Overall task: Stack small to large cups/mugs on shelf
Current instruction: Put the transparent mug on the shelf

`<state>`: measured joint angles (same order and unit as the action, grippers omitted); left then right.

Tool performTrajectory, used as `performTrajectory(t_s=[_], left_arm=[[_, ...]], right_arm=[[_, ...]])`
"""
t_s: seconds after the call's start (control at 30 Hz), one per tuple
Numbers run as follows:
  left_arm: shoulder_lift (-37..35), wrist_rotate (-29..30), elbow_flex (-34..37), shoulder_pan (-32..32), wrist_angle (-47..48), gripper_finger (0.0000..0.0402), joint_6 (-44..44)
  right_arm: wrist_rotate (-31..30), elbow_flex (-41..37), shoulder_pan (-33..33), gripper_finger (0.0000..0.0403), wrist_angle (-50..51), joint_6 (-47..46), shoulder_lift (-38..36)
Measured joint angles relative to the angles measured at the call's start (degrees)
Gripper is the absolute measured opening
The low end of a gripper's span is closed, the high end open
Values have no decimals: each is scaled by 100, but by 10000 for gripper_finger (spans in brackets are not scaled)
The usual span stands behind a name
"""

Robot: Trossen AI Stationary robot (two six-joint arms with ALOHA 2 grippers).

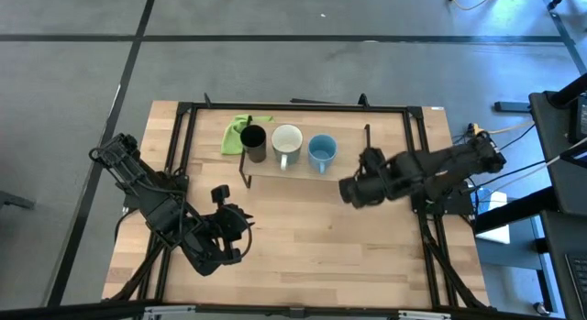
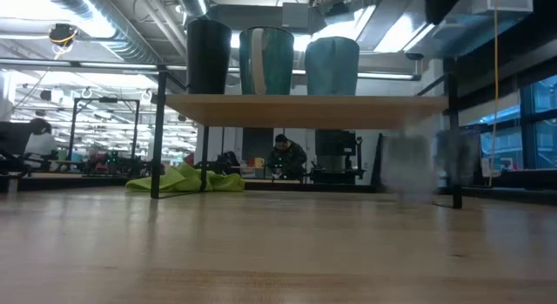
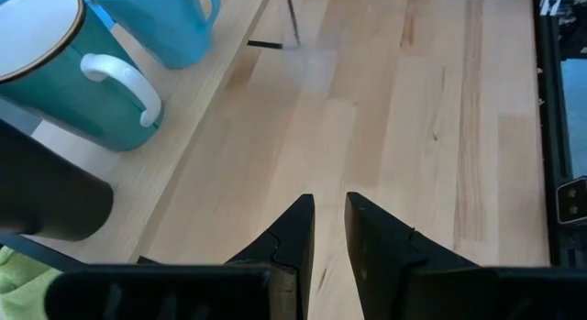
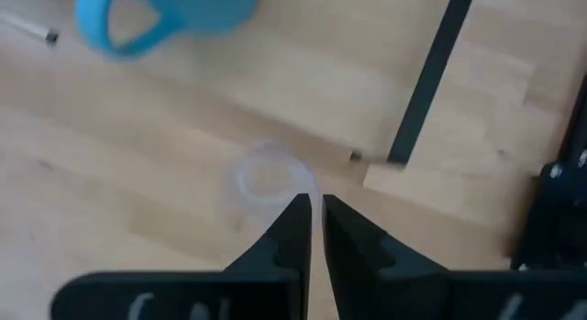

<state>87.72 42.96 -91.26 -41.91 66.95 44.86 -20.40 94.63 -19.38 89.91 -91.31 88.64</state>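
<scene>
Clear plastic cup (image 4: 266, 181) well below right gripper (image 4: 316, 208); jaws nearly shut, seemingly empty. Light, thin, slippery, crushable: hold rim gently.

Left gripper (image 3: 330, 215) idle, narrow gap, empty.

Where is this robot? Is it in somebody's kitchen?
Probably not a kitchen. It looks like a big workshop or lab: bare pipes and strip lights run across the ceiling, a person sits at a far workbench, and the wooden table stands on a grey floor marked with tape.
</scene>
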Motion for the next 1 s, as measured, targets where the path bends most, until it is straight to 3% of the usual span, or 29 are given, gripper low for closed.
performTrajectory(t_s=[0.23,0.37,0.6,0.8,1.0], left_arm=[[0,1,1,-78,-30,59,152],[0,31,0,-192,-25,59,269],[0,406,0,-310,-24,59,398],[1,21,12,-267,-75,59,511],[0,-269,598,-245,-683,59,588]], right_arm=[[159,0,363,23,-57,336,-162],[228,0,197,5,-52,305,-147],[116,-63,-160,11,-252,33,-142],[116,-812,-588,19,-1848,-16,-142],[577,-1968,-1101,76,-3863,-582,-140]])
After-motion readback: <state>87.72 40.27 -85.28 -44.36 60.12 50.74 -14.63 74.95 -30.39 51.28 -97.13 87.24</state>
